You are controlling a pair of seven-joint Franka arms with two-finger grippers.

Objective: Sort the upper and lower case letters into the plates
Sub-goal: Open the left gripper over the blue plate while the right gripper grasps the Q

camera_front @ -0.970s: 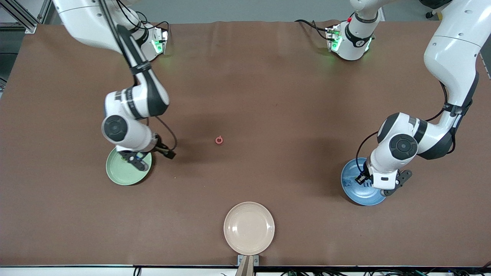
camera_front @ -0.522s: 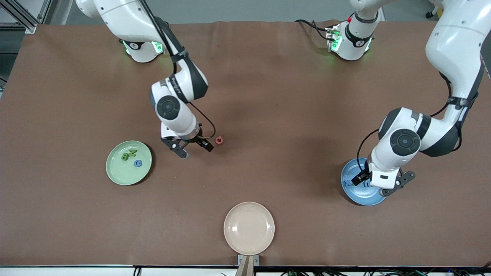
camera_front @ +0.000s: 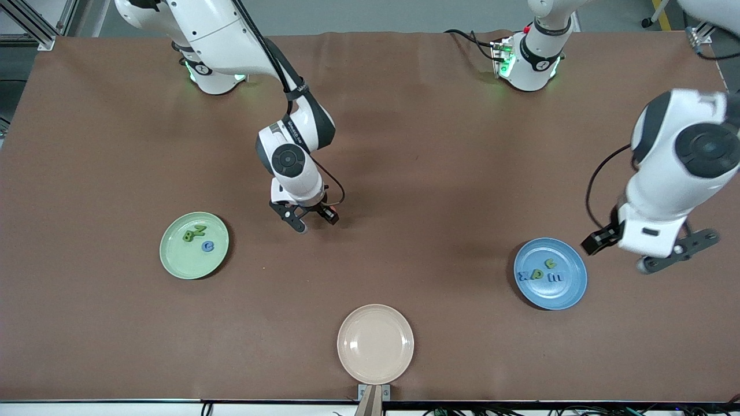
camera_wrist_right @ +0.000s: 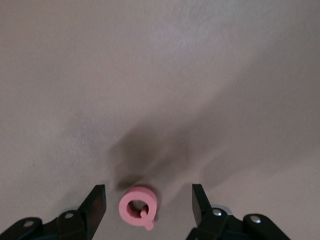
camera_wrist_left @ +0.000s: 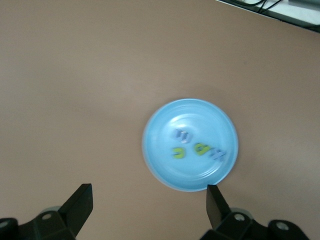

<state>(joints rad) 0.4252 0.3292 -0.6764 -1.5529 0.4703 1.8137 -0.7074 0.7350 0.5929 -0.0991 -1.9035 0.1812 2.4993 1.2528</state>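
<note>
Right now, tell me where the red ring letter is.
The red ring letter lies on the bare table, outside every plate, directly under the open right gripper, between its fingers.

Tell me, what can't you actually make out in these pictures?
- Red ring-shaped letter: hidden in the front view by the right gripper; only the right wrist view shows it.
- Letters on the blue plate: blurred in the left wrist view, too small in the front view to read them all with certainty.
</note>
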